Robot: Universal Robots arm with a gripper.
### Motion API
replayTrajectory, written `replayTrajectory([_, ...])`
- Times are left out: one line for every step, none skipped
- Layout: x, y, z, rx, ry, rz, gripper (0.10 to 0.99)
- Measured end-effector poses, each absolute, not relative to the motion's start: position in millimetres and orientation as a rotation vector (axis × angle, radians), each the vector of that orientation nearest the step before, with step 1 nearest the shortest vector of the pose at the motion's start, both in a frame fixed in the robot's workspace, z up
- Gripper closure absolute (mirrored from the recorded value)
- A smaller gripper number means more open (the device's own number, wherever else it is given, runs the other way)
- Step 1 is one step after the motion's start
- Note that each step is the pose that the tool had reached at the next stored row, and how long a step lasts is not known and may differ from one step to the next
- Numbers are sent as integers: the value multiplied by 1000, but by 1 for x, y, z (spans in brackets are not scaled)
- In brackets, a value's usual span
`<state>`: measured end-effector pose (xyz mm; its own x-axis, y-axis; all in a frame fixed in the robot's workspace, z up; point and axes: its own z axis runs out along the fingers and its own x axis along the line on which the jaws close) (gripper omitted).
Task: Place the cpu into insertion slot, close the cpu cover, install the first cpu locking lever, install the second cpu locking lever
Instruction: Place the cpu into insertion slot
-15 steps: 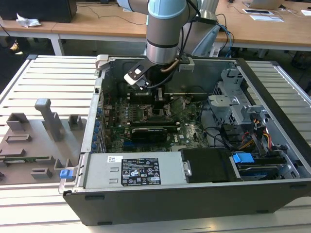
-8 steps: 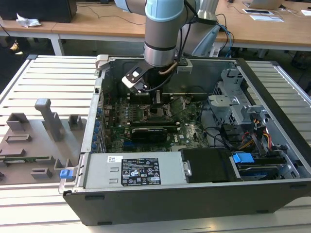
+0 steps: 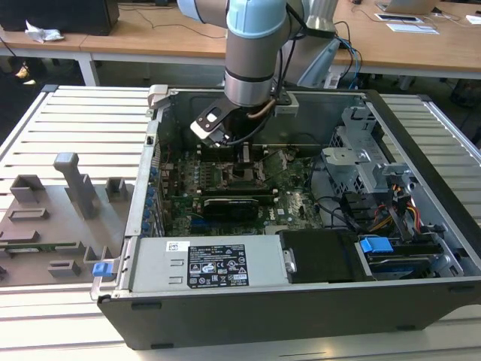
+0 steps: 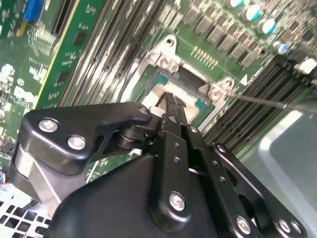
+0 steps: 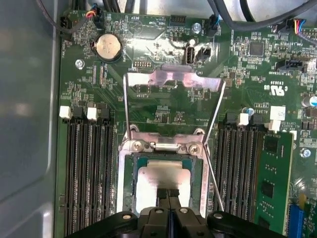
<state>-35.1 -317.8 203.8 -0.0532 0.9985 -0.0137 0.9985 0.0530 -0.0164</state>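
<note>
I see the flat silver-grey square cpu (image 5: 161,178) seated in the dark, metal-rimmed insertion slot (image 5: 124,183). The thin silver frame-shaped cpu cover (image 5: 173,80) stands open, and the thin wire locking lever (image 5: 214,181) is unlatched. The gripper (image 5: 168,193) fingers are pressed together above the chip.

You see the cpu (image 5: 158,178) dull silver-grey, the cpu cover (image 5: 173,79) shiny silver, the motherboard (image 5: 163,111) green, the memory slots (image 5: 86,168) black with white clips, the hand (image 5: 169,193) black, and the table (image 3: 83,113) pale grey with slats.
</note>
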Motion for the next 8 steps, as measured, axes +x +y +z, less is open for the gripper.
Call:
replayTrajectory([-32, -318, 204, -2160, -2278, 34, 980])
replayTrajectory([-30, -318, 204, -2160, -2278, 35, 980])
replayTrajectory([-27, -318, 204, -2160, -2278, 35, 980])
replayTrajectory([-26, -318, 204, -2159, -2278, 35, 980])
replayTrajectory([-26, -317, 205, -2159, -2278, 34, 980])
replayTrajectory([-26, -317, 208, -2160, -2278, 35, 980])
replayTrajectory([-26, -318, 210, -2160, -2278, 37, 980])
replayTrajectory([-26, -318, 213, -2160, -2278, 36, 980])
